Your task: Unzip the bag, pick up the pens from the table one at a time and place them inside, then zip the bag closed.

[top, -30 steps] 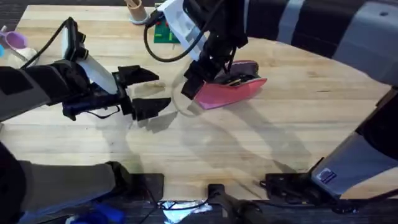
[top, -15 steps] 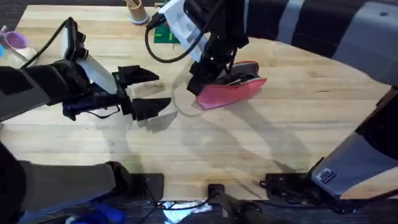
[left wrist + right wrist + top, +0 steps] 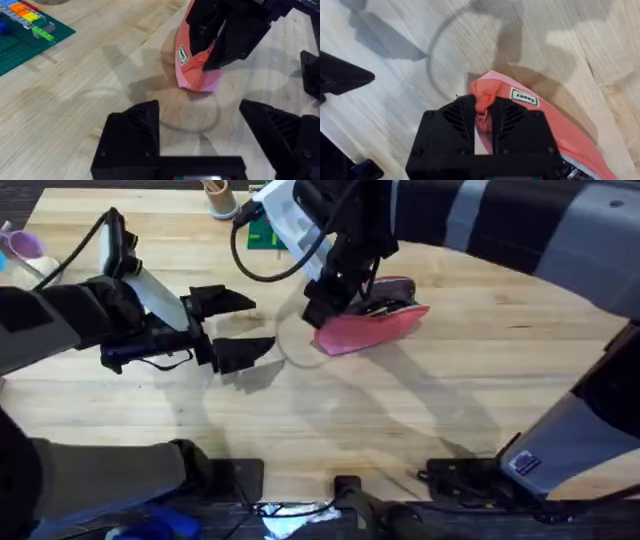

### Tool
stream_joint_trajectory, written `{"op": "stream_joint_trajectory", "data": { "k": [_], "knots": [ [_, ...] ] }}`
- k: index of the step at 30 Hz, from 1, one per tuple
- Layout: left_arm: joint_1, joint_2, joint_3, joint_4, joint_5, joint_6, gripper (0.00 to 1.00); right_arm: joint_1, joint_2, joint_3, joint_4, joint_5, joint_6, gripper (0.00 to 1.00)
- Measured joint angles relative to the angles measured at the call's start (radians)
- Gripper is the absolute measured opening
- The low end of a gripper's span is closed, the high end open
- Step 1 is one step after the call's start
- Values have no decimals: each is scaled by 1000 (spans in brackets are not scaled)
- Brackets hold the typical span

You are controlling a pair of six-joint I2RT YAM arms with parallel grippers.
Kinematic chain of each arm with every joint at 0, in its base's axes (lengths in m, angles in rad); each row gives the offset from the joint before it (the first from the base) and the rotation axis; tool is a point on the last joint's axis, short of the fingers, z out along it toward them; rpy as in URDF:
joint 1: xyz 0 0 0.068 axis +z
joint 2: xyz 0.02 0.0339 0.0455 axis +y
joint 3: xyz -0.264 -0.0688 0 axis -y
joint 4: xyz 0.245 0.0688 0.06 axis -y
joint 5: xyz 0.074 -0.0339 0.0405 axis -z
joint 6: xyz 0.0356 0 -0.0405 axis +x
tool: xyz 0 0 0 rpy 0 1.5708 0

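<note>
Wooden table (image 3: 400, 410) carried the bag (image 3: 375, 325), long axis left-right; right gripper (image 3: 482, 112) pinched its left-end tab, while left gripper (image 3: 200, 137) hovered nearby, leftward, jaws wide and empty.

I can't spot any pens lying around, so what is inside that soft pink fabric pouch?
Through the soft pink fabric pouch's gaping top, something dark shows inside, likely a pen. The rest is hidden by fabric and by the right tool, shut on the pouch's end.
</note>
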Motion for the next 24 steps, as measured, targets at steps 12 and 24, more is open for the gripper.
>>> {"op": "stream_joint_trajectory", "data": {
  "k": [12, 24],
  "knots": [
    [0, 0, 0, 0, 0, 0, 995, 0, 0, 0, 5, 0, 7, 35],
    [0, 0, 0, 0, 0, 0, 995, 0, 0, 0, 9, 1, 57, 31]
  ]
}}
